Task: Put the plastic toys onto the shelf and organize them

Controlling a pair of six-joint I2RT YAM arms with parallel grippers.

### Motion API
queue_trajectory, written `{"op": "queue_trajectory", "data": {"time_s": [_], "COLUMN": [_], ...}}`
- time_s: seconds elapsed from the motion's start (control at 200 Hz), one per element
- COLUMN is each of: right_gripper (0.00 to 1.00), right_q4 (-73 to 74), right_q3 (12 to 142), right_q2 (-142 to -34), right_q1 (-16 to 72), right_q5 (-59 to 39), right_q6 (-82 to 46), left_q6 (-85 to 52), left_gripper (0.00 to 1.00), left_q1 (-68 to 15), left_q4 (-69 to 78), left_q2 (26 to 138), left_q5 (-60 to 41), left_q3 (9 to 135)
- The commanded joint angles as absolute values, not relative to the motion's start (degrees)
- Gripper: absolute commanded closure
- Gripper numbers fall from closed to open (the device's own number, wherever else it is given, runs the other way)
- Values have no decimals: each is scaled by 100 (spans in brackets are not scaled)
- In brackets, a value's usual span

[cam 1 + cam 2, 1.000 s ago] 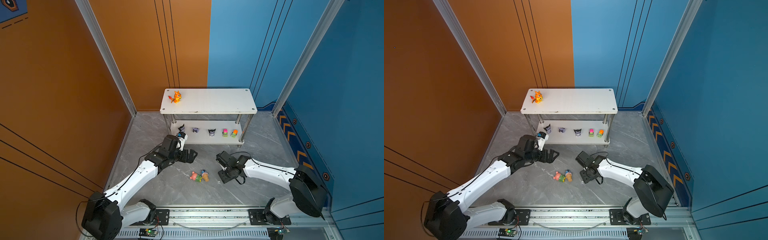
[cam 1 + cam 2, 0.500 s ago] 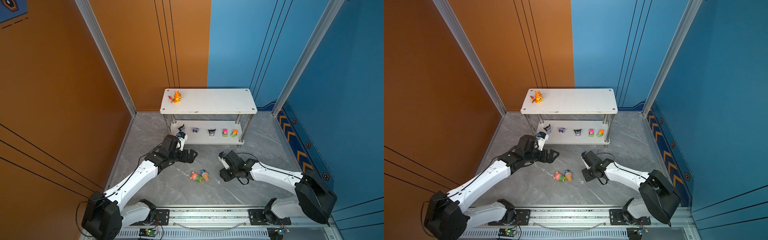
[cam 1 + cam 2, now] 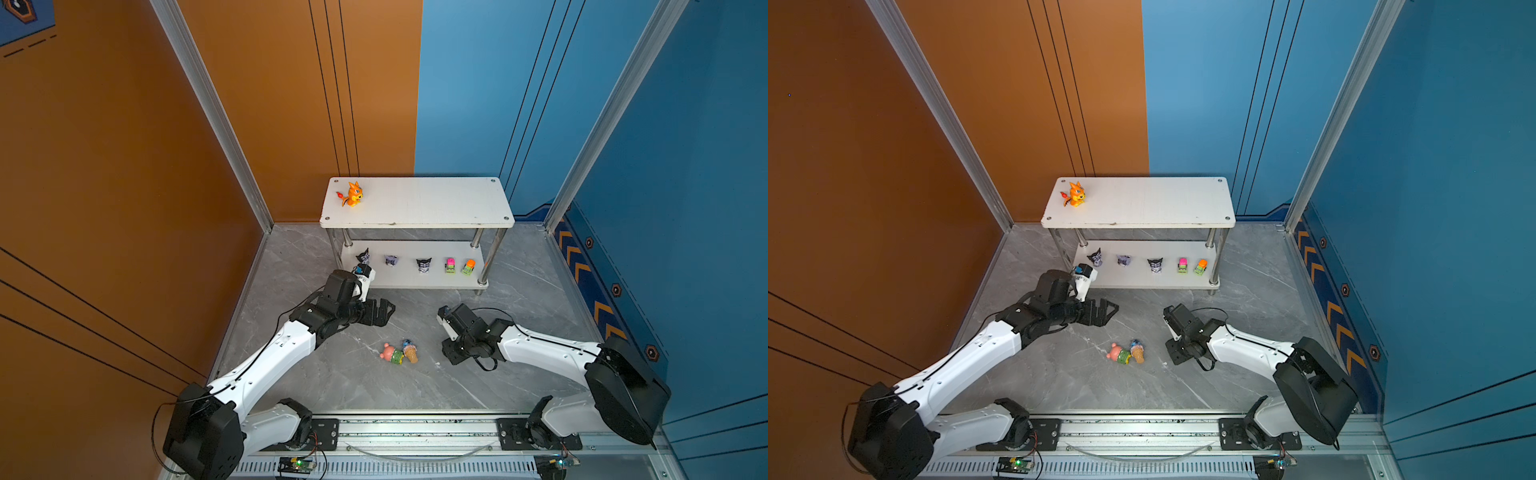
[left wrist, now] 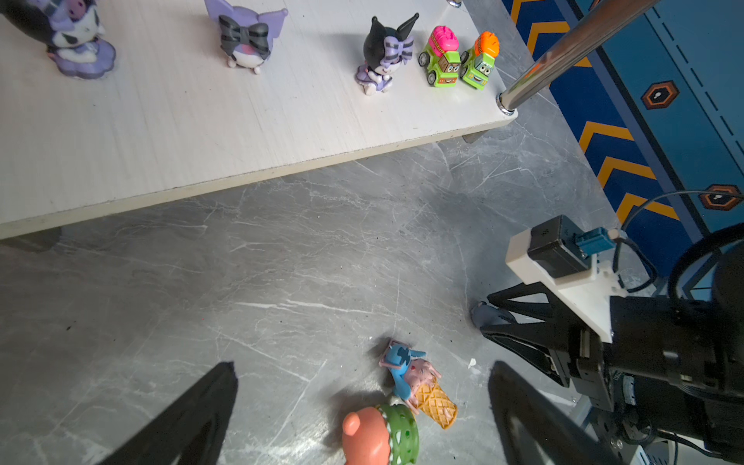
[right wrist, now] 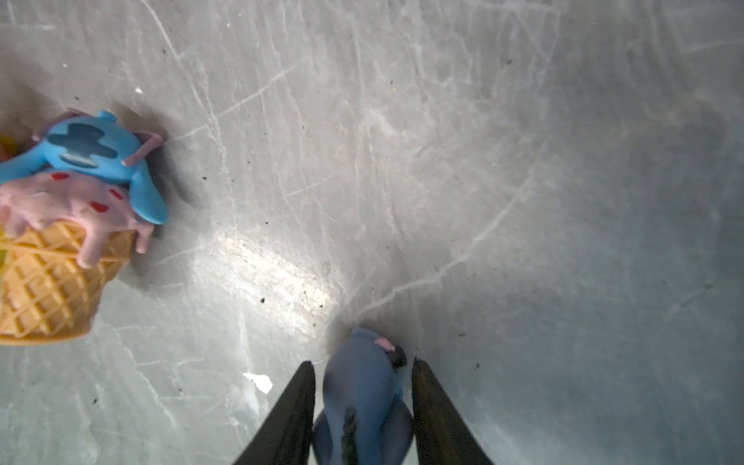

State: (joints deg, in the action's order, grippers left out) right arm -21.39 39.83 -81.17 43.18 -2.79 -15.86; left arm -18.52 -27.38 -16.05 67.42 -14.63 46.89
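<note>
The shelf (image 3: 415, 203) carries the orange dragon (image 3: 353, 194) on its top board. Three black-purple imps (image 4: 380, 52) and the pink car (image 4: 441, 56) and orange car (image 4: 481, 58) line its lower board. On the floor lie the pink bear (image 3: 390, 353) and, against it, the blue creature on a cone (image 5: 92, 149). My right gripper (image 5: 362, 362) points down at the floor, shut on the grey-blue donkey (image 5: 362, 394), a finger on each flank. My left gripper (image 4: 364, 364) hovers open above the bear and the cone toy, holding nothing.
Chrome legs (image 3: 492, 257) stand at the shelf's corners. The grey marble floor (image 3: 332, 374) is walled by orange panels on the left and blue panels on the right. A metal rail (image 3: 415, 432) runs along the front edge.
My right gripper's jaws have narrowed from wide apart to a grip on the donkey, and that arm shifted slightly. The left arm has stayed still.
</note>
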Motion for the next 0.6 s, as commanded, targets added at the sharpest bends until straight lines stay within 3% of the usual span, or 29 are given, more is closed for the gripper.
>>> {"op": "queue_trajectory", "data": {"time_s": [0.0,0.085,0.19,0.596], "right_gripper": [56,56,48,54], "right_q4": [-2222,-2226,-2229,-2248], "right_q3": [3964,3930,3912,3878], "right_q2": [-8132,-8083,-8062,-8078], "right_q1": [4360,4363,4363,4423], "right_q5": [-92,-66,-80,-49], "right_q6": [-1709,-1742,-1760,-1832], "left_q6": [-1882,-1892,-1890,-1898], "left_gripper": [1,1,1,1], "left_q1": [-2679,-2672,-2672,-2673], "left_q4": [-1570,-1557,-1548,-1570], "left_q2": [6723,6745,6748,6734], "left_q5": [-1591,-1600,-1620,-1613], "left_q3": [4657,4678,4685,4691]}}
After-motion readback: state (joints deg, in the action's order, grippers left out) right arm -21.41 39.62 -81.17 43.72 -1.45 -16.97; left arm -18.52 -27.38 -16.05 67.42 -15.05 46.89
